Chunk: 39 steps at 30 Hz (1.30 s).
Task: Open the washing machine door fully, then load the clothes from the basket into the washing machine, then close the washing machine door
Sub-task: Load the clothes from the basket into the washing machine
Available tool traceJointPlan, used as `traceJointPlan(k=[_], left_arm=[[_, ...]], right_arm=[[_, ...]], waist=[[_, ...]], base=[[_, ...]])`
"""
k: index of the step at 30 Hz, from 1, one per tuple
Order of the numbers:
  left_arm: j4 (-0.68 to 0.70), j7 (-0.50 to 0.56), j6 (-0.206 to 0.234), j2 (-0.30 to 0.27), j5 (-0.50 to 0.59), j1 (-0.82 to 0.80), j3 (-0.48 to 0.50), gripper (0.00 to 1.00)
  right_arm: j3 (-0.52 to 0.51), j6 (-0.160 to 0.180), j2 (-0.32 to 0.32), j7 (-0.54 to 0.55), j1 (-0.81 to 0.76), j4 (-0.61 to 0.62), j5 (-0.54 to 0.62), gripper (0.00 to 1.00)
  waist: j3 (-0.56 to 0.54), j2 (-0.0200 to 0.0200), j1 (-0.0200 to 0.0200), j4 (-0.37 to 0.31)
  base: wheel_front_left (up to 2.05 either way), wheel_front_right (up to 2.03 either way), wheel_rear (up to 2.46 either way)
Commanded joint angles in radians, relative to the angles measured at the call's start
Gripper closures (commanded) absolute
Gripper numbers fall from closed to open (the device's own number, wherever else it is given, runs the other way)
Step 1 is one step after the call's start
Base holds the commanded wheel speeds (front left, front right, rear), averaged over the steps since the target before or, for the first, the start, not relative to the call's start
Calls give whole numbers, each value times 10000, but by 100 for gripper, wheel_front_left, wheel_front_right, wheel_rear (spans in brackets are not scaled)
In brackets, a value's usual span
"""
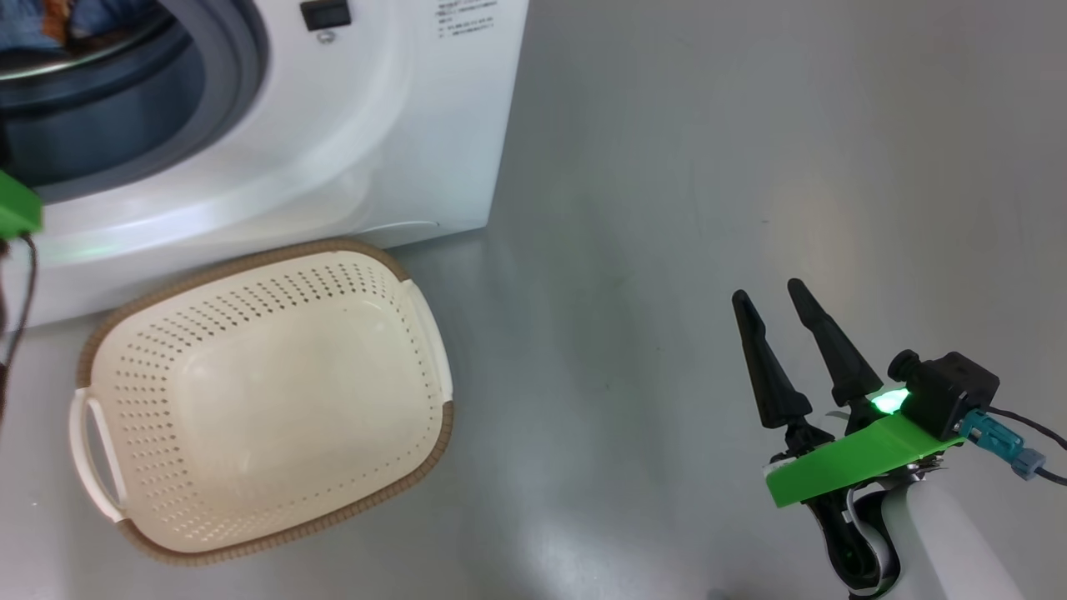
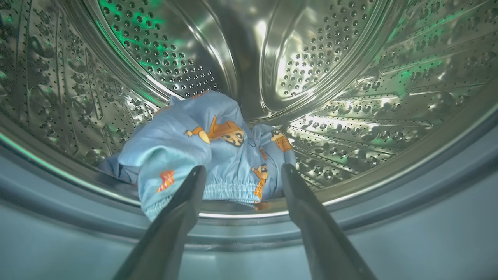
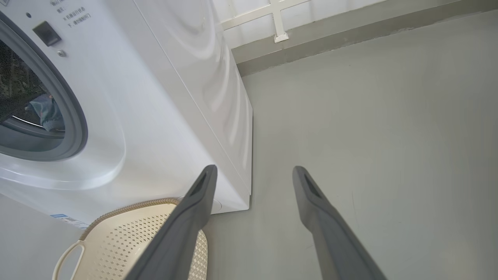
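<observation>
The white washing machine [image 1: 400, 125] stands with its mouth uncovered; its black door is out of view. Inside the steel drum [image 2: 350, 77] lie the light blue clothes [image 2: 202, 144] with orange figures, heaped at the front lip. My left gripper [image 2: 243, 171] is open at the drum's mouth, fingers either side of the heap's near edge, holding nothing. The cream basket [image 1: 267, 392] sits on the floor before the machine with nothing in it. My right gripper [image 1: 767, 300] hovers open over bare floor, well right of the basket. The clothes [image 3: 46, 112] also peek through the mouth in the right wrist view.
Grey floor [image 1: 708, 167] stretches to the right of the machine. A low wall edge and white frame [image 3: 280, 23] run behind the machine. The basket [image 3: 128, 241] touches the machine's lower front. A green mount [image 1: 17, 208] of my left arm shows at the machine's mouth.
</observation>
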State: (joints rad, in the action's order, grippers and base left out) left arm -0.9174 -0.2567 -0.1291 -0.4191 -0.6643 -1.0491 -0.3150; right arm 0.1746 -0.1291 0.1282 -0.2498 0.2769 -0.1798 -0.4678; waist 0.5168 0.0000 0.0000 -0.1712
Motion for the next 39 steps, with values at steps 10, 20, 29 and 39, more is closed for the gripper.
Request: traceJointPlan(k=[10, 20, 29, 39], left_arm=[[1808, -51, -16, 163, 454, 1723, 1477, 0], [3427, -51, -16, 1035, 1580, 3907, 2700, 0], [4315, -51, -16, 1500, 2186, 5566, 3297, 0], [5282, -51, -16, 1821, 2568, 7515, 3605, 0]], right_arm=[[120, -16, 271, -120, -122, 124, 49, 0], [65, -16, 526, -120, -359, -28, -27, 0], [34, -16, 834, -120, -767, -158, -133, 0], [9, -16, 1190, -120, -1350, -259, -289, 0]], waist=[[-561, 0, 0, 384], [-1483, 0, 0, 646], [-2381, 0, 0, 893], [-3331, 0, 0, 1229]], base=[[0, 0, 0], [0, 0, 0], [0, 0, 0], [0, 0, 0]])
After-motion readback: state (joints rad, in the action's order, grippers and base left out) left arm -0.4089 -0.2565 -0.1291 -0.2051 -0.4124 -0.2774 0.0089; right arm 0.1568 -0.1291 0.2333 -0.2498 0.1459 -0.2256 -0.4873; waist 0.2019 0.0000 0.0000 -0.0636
